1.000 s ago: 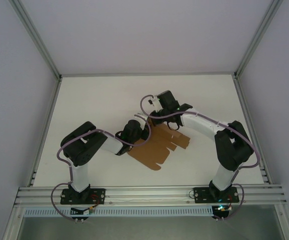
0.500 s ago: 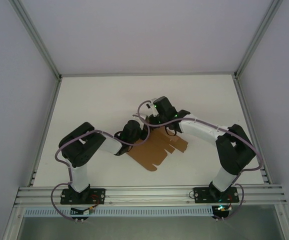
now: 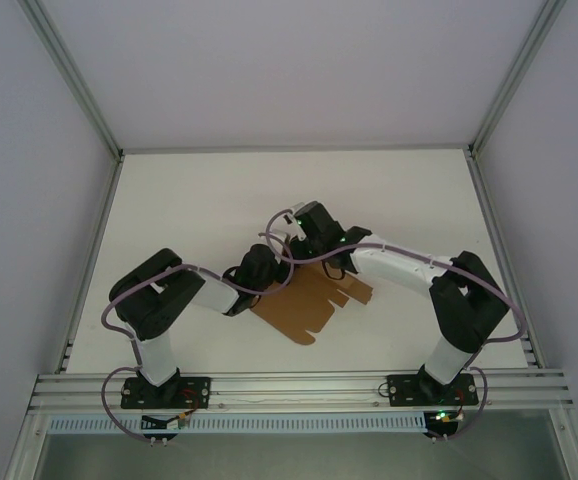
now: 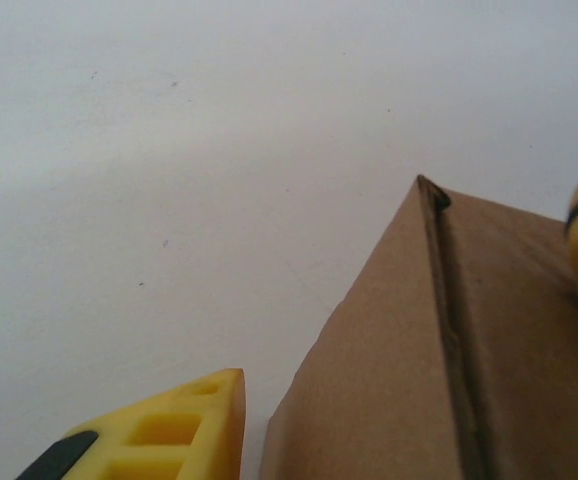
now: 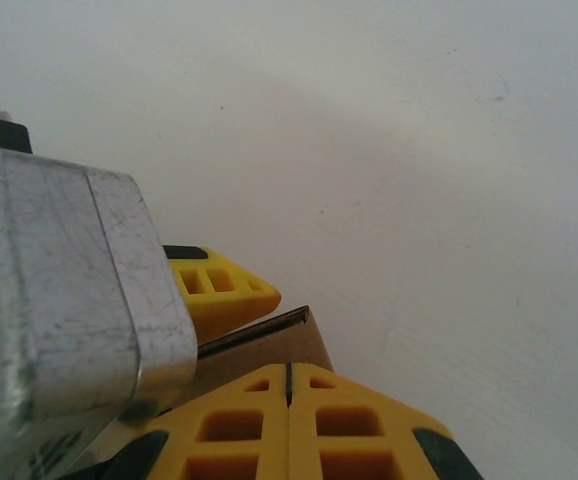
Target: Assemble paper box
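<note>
Top view. The left arm reaches from the lower left toward mid-frame. Its left gripper [image 3: 261, 268] is down at the upper-left edge of the flat brown die-cut cardboard sheet [image 3: 309, 305]. The sheet lies on the white tabletop [image 3: 189, 210] just below centre, with its tabbed, notched edge pointing right and one rounded corner toward the bottom of the frame. The right gripper [image 3: 301, 240] comes in from the right to the sheet's upper corner, close beside the left gripper. From above we cannot tell whether the two touch.

Left wrist view. One yellow latticed finger [image 4: 159, 440] sits at lower left, with a sliver of bare tabletop between it and the cardboard. The other finger shows at the right edge, over the brown surface. We read the left gripper as closing: the jaws are partly open and a raised, creased fold of the sheet stands between them.

Right wrist view. A scratched silver metal block [image 5: 59, 300] takes up the left side, with a yellow fingertip [image 5: 224, 290] poking out beside it. At the bottom, the right gripper's two fingers [image 5: 359, 420] are clenched pad to pad, leaving only a thin dark seam. A cardboard corner rises just behind their tips. We cannot tell whether any of it is pinched in the seam.
</note>
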Tool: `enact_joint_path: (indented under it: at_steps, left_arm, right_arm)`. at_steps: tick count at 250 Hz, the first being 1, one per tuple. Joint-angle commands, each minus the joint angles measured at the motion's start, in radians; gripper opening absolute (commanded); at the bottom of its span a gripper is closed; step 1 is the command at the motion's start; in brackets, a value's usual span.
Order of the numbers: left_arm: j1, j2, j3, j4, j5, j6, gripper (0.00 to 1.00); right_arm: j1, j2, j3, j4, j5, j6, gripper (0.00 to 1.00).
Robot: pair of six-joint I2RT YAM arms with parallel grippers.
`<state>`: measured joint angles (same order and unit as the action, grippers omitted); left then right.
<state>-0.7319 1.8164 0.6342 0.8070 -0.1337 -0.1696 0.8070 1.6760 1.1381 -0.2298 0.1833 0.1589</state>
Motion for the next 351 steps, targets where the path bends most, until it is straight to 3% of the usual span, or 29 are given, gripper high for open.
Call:
enact_joint_path:
  at_steps: [1,10,19,65,90,144,174,196,313,351]
  left_arm:
    - [-0.008,-0.008,0.022,-0.013,-0.049,0.005,0.23]
    - [-0.008,-0.004,0.031,-0.024,-0.060,0.001,0.17]
    - [-0.009,0.001,0.039,-0.033,-0.079,-0.007,0.00]
    - [-0.030,0.030,-0.014,0.094,-0.247,-0.036,0.00]
    - [-0.034,0.046,-0.027,0.128,-0.258,-0.036,0.00]
    - [-0.037,0.030,0.002,0.033,-0.226,-0.048,0.00]
    - [-0.036,-0.004,0.018,-0.039,-0.194,-0.039,0.24]
    - [-0.036,-0.034,0.017,-0.087,-0.198,-0.033,0.30]
    - [-0.038,-0.086,-0.003,-0.138,-0.236,-0.022,0.31]
    - [-0.037,-0.110,-0.012,-0.159,-0.263,0.001,0.41]
  right_arm:
    - [0.083,0.042,-0.032,-0.198,-0.126,0.033,0.00]
    - [0.087,0.037,-0.034,-0.190,-0.130,0.039,0.00]
    - [0.087,0.033,-0.035,-0.184,-0.130,0.046,0.00]
    - [0.098,0.016,-0.036,-0.174,-0.117,0.085,0.00]
    - [0.099,0.016,-0.040,-0.166,-0.112,0.100,0.00]
    - [0.101,0.025,-0.034,-0.155,-0.108,0.117,0.00]
    - [0.101,0.025,-0.031,-0.155,-0.096,0.119,0.00]
    - [0.101,0.024,-0.026,-0.157,-0.084,0.118,0.00]
    - [0.101,0.015,-0.022,-0.163,-0.073,0.116,0.00]
    - [0.099,0.008,-0.022,-0.166,-0.063,0.109,0.00]
